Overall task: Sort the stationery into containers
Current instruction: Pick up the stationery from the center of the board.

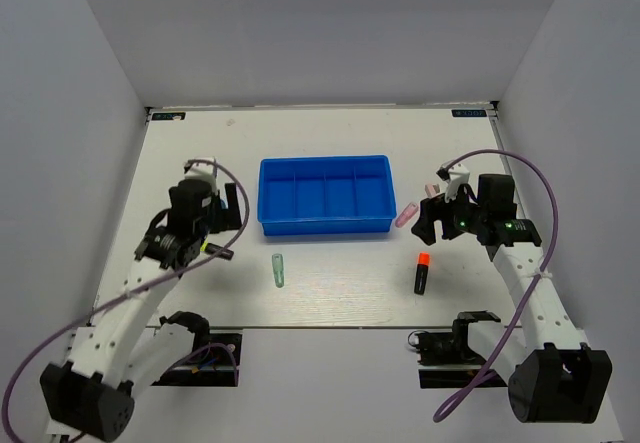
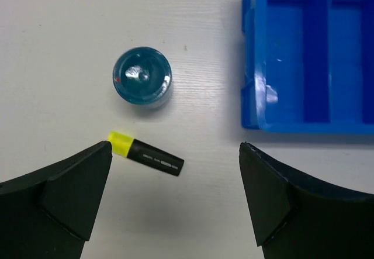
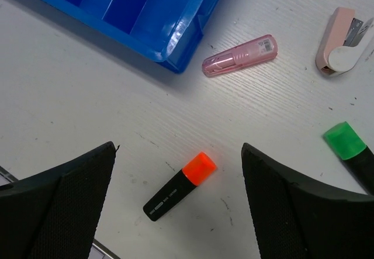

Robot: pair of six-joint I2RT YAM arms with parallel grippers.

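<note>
- I see a stapler [image 3: 342, 40] right of the pink tube [image 3: 239, 55], which lies just beside the tray [image 3: 163, 42].
- Right gripper [image 3: 178, 148] is wide and empty, over the orange-capped marker [image 3: 178, 186].
- Left gripper [image 2: 175, 147] is wide and empty, over the yellow-capped marker [image 2: 146, 154].

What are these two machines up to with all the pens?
Two robot arms are meant to sort stationery into the blue tray, whose compartments look empty. The left tool hangs open over a yellow-capped marker that lies near a blue roll. The right tool hangs open over an orange-capped marker. Neither holds anything.
</note>
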